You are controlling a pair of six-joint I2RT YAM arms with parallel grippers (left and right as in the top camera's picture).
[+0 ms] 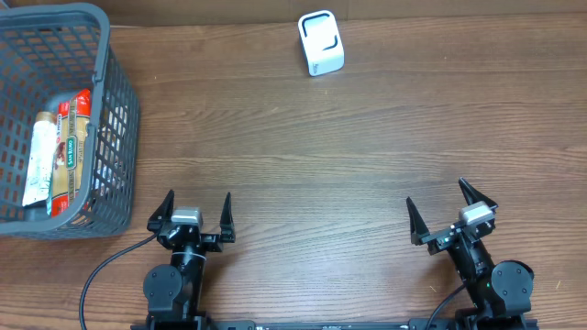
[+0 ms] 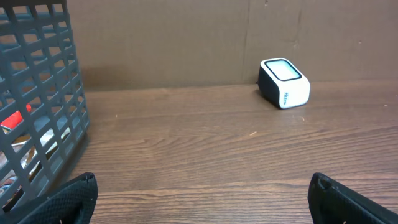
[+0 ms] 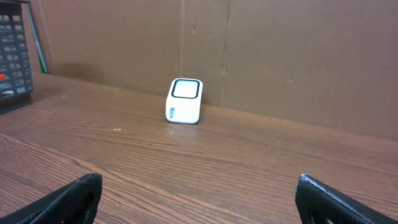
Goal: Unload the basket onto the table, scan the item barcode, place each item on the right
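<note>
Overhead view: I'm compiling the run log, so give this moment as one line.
left end effector: open, empty | right end effector: open, empty | items: in basket | scanner: far side, untouched

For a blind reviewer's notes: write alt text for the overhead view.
A gray plastic basket of packaged groceries sits at the left of a wooden table, with a small white barcode scanner at the far edge. At the near edge, the left gripper and right gripper are empty, fingers spread wide.

Black arms (image 1: 172, 286), pointed black fingers (image 1: 163, 207), grey wrist blocks (image 1: 186, 216); cable (image 1: 117, 251) seemingly black.
</note>
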